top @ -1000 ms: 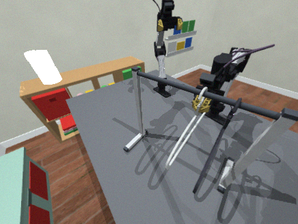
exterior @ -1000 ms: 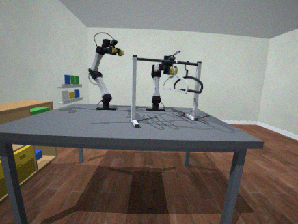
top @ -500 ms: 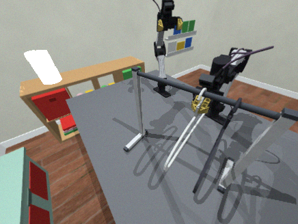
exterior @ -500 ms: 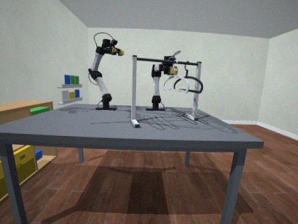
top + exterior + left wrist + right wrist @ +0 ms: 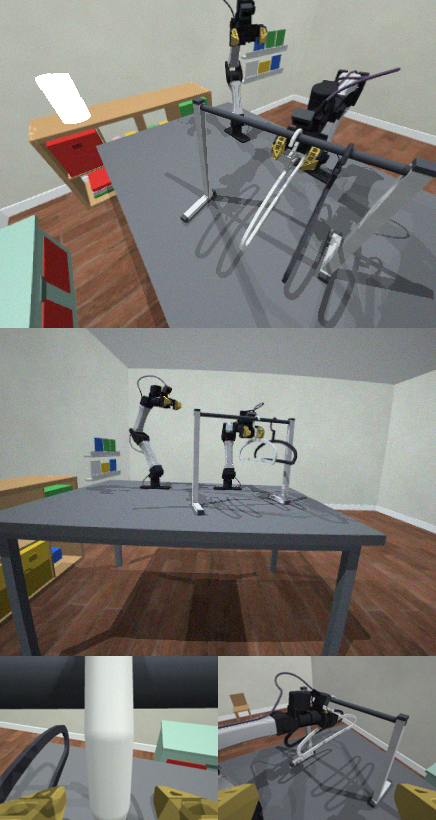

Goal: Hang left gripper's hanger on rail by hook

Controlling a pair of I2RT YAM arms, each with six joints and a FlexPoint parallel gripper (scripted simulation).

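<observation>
Two hangers are up at the rail [image 5: 250,123] [image 5: 220,416] [image 5: 364,709] now, and the white hanger [image 5: 267,200] [image 5: 276,455] [image 5: 110,729] [image 5: 328,739] has its hook over the bar! The left gripper [image 5: 296,154] [image 5: 253,432] [image 5: 109,792] is right there below the rail, fingers apart, one on each side of the white neck, clamped on nothing. Its arm reaches in toward the rack, the wrist close behind the bar. Beside it, the dark hanger [image 5: 309,229] [image 5: 295,452] [image 5: 65,738] hangs nearer one end post. And the right gripper [image 5: 249,36] [image 5: 173,403] [image 5: 325,790]? Raised high, well apart from the rack, fingers wide, nothing between them! The rack stands upright on the grey worktop [image 5: 150,200] [image 5: 150,513] [image 5: 146,778] [image 5: 273,780], shadows sprawling beneath. Around it: pale walls, a reddish plank floor [image 5: 95,250] [image 5: 225,608], a wooden shelf unit [image 5: 120,107] [image 5: 30,482], and a mint-green cabinet [image 5: 17,270] [image 5: 186,742].
</observation>
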